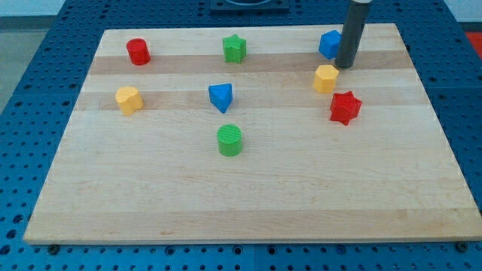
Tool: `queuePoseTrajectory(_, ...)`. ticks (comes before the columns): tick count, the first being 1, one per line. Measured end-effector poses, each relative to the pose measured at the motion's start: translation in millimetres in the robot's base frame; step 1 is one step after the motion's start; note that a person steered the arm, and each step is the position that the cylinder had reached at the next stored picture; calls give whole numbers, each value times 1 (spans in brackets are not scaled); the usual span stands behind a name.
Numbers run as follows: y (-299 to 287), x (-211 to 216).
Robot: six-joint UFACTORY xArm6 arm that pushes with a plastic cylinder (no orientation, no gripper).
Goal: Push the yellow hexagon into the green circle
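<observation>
Wide wooden surface (248, 203) fills the view, pale planks on a blue pegboard, eight small blocks scattered over its upper half. The dark rod comes down at the view's upper right, and my tip (345, 66) sits right between the blue block (329, 44) and the yellow hexagon (325, 78), just above and to the right of the hexagon, touching or nearly so; I cannot tell which. No jaws here: the end effector is a bare rod, nothing to spread or pinch, so it only shoves. The hexagon lies in the right part of the surface, the red star (345, 108) just below and right of it. The green circle (230, 140) stands well apart, down and to the left near the middle. Also out there: a blue triangle (221, 97) left of the hexagon, a green star (234, 49) at the top, a red cylinder (138, 51) top left, a yellow block (129, 99) at the left. The hexagon looks like light, stiff plastic that should slide easily on smooth wood and may spin off a glancing push, so contact belongs square on its upper-right face, the side away from the circle. The triangle sits close to that line and could get clipped.
</observation>
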State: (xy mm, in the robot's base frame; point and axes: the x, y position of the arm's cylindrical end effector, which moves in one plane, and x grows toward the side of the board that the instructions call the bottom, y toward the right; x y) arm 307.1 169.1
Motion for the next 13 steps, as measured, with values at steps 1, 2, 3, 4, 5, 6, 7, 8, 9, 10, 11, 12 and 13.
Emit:
queuePoseTrajectory(1,-52,17)
queuePoseTrajectory(2,-73,44)
queuePoseTrajectory(3,-79,50)
queuePoseTrajectory(4,-79,49)
queuePoseTrajectory(5,-79,49)
queuePoseTrajectory(6,-54,28)
queuePoseTrajectory(7,-7,27)
queuePoseTrajectory(8,-84,57)
queuePoseTrajectory(9,-156,66)
queuePoseTrajectory(10,-104,40)
queuePoseTrajectory(11,-38,63)
queuePoseTrajectory(12,-38,108)
queuePoseTrajectory(13,-85,115)
